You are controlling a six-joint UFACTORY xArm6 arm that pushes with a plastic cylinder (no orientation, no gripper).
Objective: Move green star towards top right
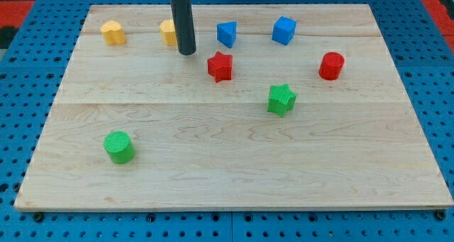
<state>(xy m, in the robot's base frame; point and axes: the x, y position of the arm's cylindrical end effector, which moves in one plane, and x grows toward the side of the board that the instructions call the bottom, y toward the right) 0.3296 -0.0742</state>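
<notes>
At frame centre-right, the green star (281,99) rests on the surface (234,171), below and right of the red star (220,67). My tip (186,53) stands upper left, just beside a yellow block (168,33), well apart from the green star. No claw fitted; its state does not apply.

Wooden board (234,178) — blue pegboard (21,121) beneath

Red star (220,66), green cylinder (118,147), wooden board (234,171).
</notes>
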